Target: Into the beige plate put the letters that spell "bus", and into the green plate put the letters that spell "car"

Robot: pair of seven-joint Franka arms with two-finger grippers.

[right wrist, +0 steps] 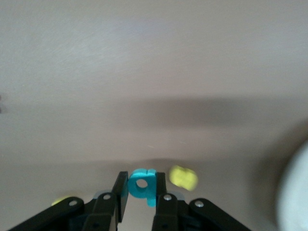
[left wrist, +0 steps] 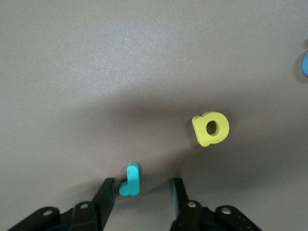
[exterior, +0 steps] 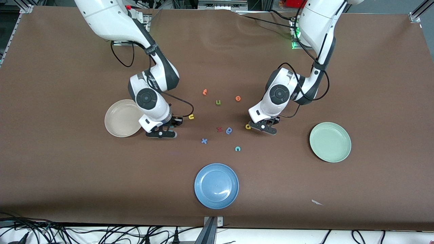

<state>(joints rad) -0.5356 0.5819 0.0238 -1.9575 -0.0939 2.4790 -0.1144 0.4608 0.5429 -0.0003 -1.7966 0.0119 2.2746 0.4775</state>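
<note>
My right gripper (exterior: 171, 130) is low over the table beside the beige plate (exterior: 117, 118), shut on the teal b (right wrist: 150, 186). The yellow u (exterior: 191, 117) lies just past it, toward the table's middle. A blurred yellow letter (right wrist: 183, 177) shows close to the b. My left gripper (left wrist: 143, 185) is down at the table, open, with the teal-blue r (left wrist: 130, 180) between its fingers and touching one of them. The yellow a (left wrist: 211, 128) lies beside that gripper (exterior: 266, 126). The teal c (exterior: 238, 148) lies nearer the camera. The green plate (exterior: 330, 141) is at the left arm's end.
A blue plate (exterior: 216, 185) sits near the front edge. Loose letters lie mid-table: an olive u (exterior: 218, 102), an orange e (exterior: 238, 98), another orange letter (exterior: 204, 92), a red one (exterior: 219, 129), a blue one (exterior: 229, 130) and a blue x (exterior: 204, 141).
</note>
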